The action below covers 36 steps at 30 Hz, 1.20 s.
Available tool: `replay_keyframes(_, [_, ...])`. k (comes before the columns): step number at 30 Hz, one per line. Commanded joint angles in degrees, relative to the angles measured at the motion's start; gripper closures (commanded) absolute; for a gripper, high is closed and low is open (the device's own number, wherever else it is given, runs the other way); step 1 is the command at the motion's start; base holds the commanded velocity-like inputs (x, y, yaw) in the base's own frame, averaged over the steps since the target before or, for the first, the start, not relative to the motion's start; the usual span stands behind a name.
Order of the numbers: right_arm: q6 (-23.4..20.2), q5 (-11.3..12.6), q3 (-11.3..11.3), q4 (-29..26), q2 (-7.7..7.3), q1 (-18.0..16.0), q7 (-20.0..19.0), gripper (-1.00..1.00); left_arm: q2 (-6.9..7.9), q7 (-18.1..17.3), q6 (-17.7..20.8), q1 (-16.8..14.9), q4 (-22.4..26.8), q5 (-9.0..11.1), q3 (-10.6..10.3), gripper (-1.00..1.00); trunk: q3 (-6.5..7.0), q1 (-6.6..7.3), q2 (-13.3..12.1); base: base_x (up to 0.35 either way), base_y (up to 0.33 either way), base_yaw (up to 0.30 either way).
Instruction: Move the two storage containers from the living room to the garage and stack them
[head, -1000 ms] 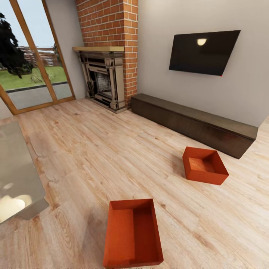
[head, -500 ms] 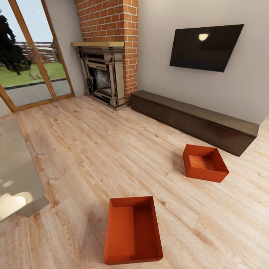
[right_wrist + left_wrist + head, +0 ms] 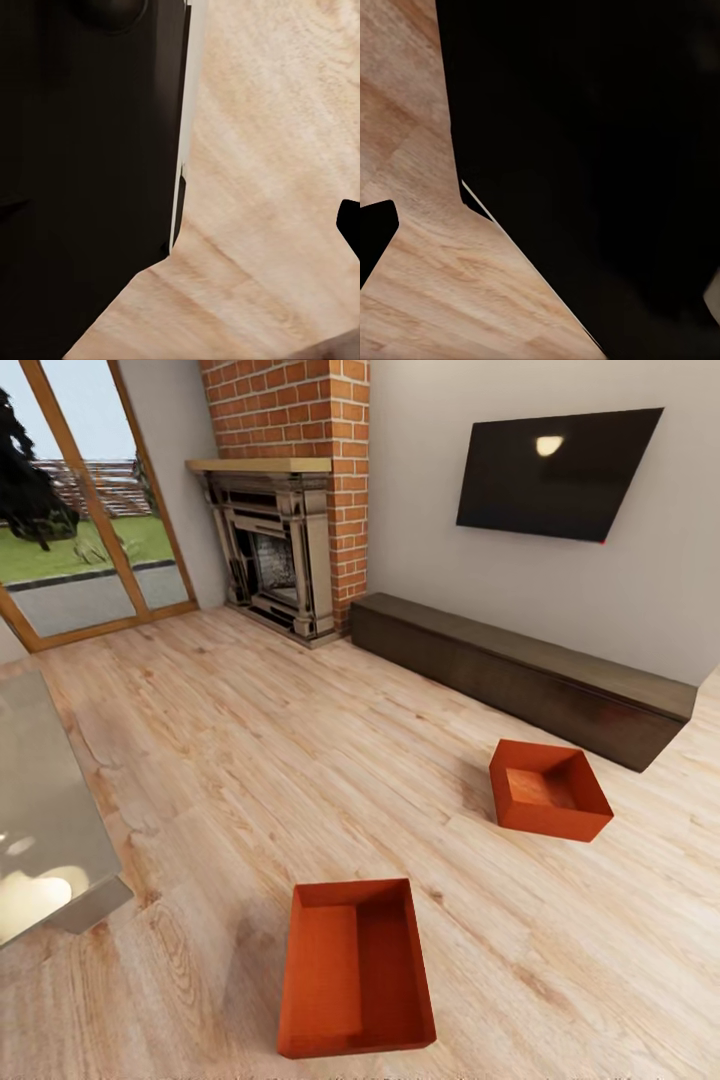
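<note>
Neither wrist view lets me tell whether a gripper is wide or narrow: the left wrist camera looks past a large black body of the robot (image 3: pixel 585 150) onto light wood plank floor (image 3: pixel 427 285), and the right wrist camera likewise shows a black panel (image 3: pixel 82 165) beside the same planks. A small black tip (image 3: pixel 373 232) juts in at the edge of the left wrist view, and another (image 3: pixel 351 225) in the right; what they belong to is unclear.

From the head, the near storage container (image 3: pixel 355 965) sits on the living room planks low in the middle, open side up. The far storage container (image 3: pixel 547 788) lies well apart from it, to the right, near the end of the long low dark cabinet (image 3: pixel 520 675). Above the cabinet hangs a black TV (image 3: pixel 555 475); a brick fireplace (image 3: pixel 285 490) stands beside glass doors (image 3: pixel 75 510). A pale grey desk (image 3: pixel 40 830) edges in at left.
</note>
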State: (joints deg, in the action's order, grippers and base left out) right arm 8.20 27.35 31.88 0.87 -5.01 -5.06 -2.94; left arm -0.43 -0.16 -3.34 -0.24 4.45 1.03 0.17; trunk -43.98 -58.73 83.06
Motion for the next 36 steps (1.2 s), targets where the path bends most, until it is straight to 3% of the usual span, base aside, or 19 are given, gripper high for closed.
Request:
replay_keyframes(1, [0.24,0.6,0.37,0.1,0.0,-0.04,-0.31,-1.0,-0.01,-0.02,-0.19,-0.02,-0.05,0.11,0.01,-1.0,-0.13,0.0,0.02,0.0,0.0,0.0])
replay_keyframes(36, [0.24,0.57,0.37,0.1,0.0,-0.04,-0.31,-1.0,-0.01,-0.02,-0.18,-0.02,-0.05,0.11,0.0,-1.0,-3.34,0.0,0.02,0.0,0.0,0.0])
